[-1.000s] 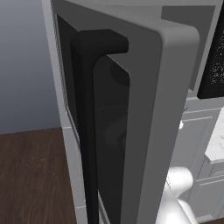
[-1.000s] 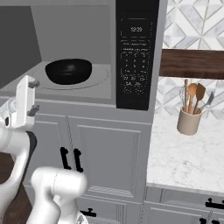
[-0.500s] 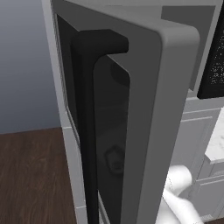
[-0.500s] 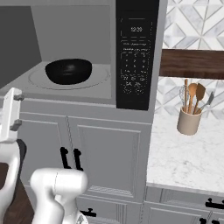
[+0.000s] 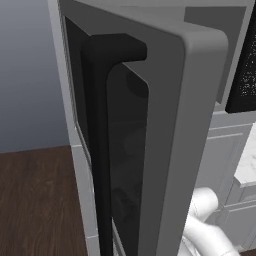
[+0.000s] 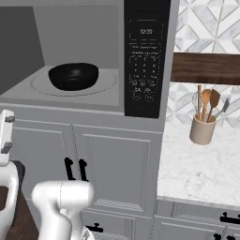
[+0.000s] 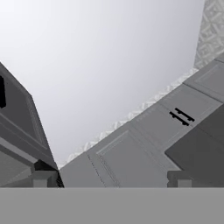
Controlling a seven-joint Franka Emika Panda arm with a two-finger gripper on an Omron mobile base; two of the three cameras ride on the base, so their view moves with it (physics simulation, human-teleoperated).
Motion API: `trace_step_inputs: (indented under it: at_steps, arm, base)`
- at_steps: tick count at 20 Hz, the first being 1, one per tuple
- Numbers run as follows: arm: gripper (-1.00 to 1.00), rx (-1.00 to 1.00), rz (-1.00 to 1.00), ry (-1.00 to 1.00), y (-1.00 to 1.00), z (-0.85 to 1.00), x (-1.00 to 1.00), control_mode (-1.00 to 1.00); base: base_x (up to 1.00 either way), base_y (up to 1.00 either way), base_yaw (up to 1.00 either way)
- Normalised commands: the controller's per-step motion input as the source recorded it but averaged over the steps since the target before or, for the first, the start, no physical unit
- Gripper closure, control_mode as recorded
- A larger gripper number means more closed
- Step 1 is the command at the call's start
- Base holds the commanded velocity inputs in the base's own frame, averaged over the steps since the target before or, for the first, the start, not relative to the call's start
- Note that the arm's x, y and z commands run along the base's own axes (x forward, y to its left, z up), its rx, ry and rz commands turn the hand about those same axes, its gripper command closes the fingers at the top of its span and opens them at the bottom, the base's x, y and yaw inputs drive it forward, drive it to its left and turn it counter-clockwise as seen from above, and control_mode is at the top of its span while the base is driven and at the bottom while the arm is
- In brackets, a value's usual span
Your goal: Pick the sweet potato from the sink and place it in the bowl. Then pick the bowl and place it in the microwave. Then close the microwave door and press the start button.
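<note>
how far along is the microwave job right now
Done: the bowl sits inside the microwave on its turntable. The sweet potato can't be made out in it. In hand: nothing; the gripper is open and empty, off to the left by the open door. Left: swing the door shut, then press start on the control panel.

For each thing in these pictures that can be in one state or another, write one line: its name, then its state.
microwave door: swung open, with its handle untouched.
microwave: open, with its cavity exposed.
bowl: upright on the microwave's turntable.
gripper: open, holding nothing.
lower cabinet doors: shut.
utensil crock: upright on the counter, with utensils standing in it.
</note>
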Motion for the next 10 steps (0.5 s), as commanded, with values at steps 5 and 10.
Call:
trace_step_inputs:
  at_steps: [5, 10]
  arm:
    - [-1.0, 0.0, 0.0, 0.02, 0.62, -0.41, -0.01, -1.0]
    - [-1.0, 0.0, 0.0, 0.0, 0.65, -0.4, 0.0, -1.0]
  base:
    - [0.0, 0.0, 0.0]
    - [0.0, 0.0, 0.0]
